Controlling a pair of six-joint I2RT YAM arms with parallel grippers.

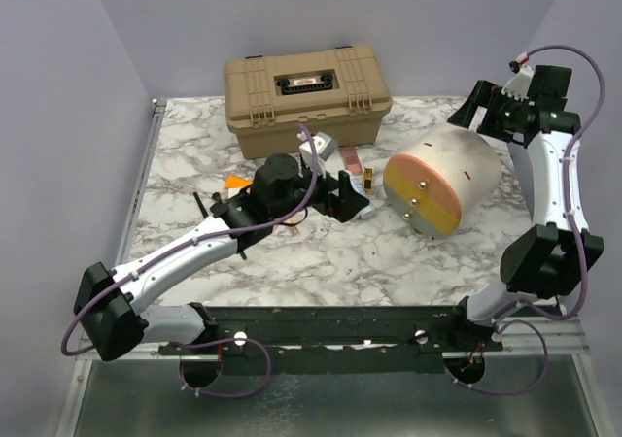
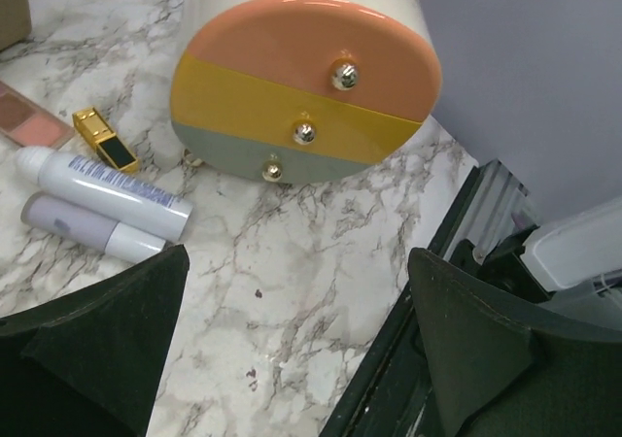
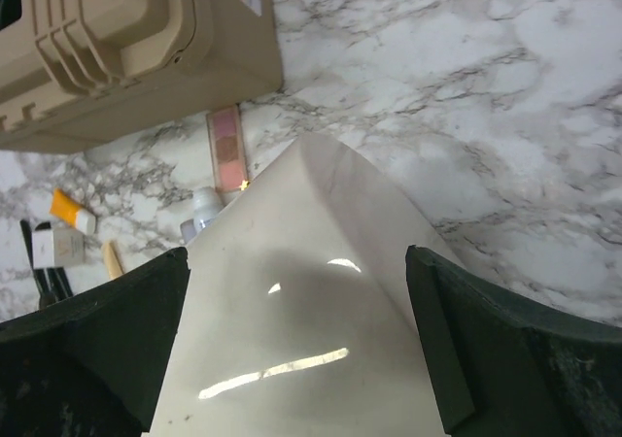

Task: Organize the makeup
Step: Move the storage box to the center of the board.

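A: Just left of the left tool (image 2: 296, 257), jaws apart and empty, what lies nearest?

B: Two pale tubes (image 2: 107, 186), side by side on the bench (image 2: 292, 301), long axes slanting toward its gap. Left arm's nearer; the right tool (image 3: 296, 262), also spread, hangs above the round drawer box (image 2: 301, 49) beyond.

we see bright, even light from above in all three views. soft shadows lie under the left arm (image 1: 185, 252) on the marble table (image 1: 321, 262). white glare streaks cross the cream round box (image 3: 321, 311) in the right wrist view, and its orange front shines in the left.
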